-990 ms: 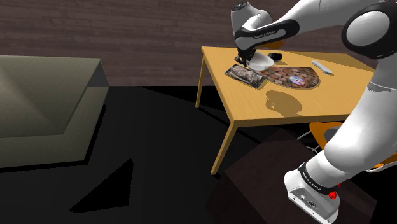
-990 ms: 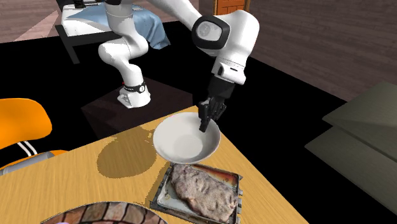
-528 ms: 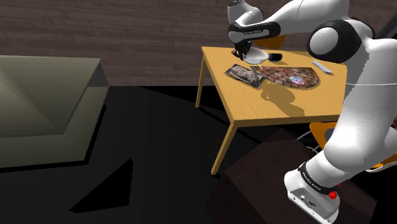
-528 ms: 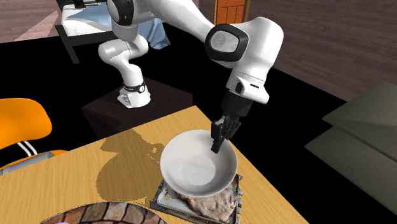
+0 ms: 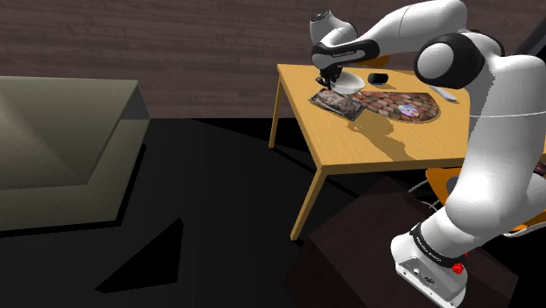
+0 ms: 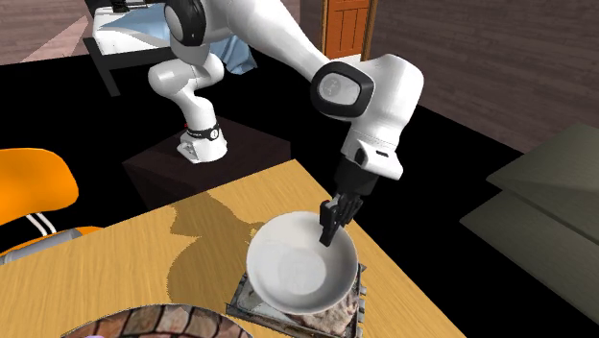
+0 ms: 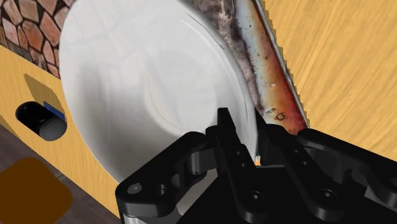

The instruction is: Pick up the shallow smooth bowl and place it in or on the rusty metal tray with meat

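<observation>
A grey-green sofa (image 5: 61,149) fills the shoulder view's left, with a black area between it and a light wooden table (image 5: 420,144) that stands before a wood-plank wall. A rusty rectangular metal tray (image 5: 337,103) lies close to the table's left edge in that view, towards the far corner. Over it the white arm's black gripper (image 5: 332,80) holds a shallow, smooth white bowl (image 5: 347,81).

Further right on the table come a round board with a brick pattern (image 5: 398,107), a small black cylinder (image 5: 378,78) near the far edge, and a white oblong object (image 5: 442,92). An orange chair (image 5: 442,184) shows past the table's near right corner, above the dark box stand (image 5: 350,254).

In the second exterior view the chair (image 6: 34,187) is at the left and the bowl (image 6: 299,272) sits over the tray (image 6: 248,300) near the table's right edge, covering most of it. Meat (image 6: 336,307) peeps out under the bowl's rim. Whether the bowl touches the meat cannot be told.

The gripper (image 6: 329,223) comes down onto the bowl's rim on the side nearest the arm. The wrist view shows the jaws clamped on that rim, one finger inside the bowl (image 7: 146,89) and one outside. The tray's rusted rim (image 7: 270,76) runs just beyond the gripper (image 7: 248,127).
</observation>
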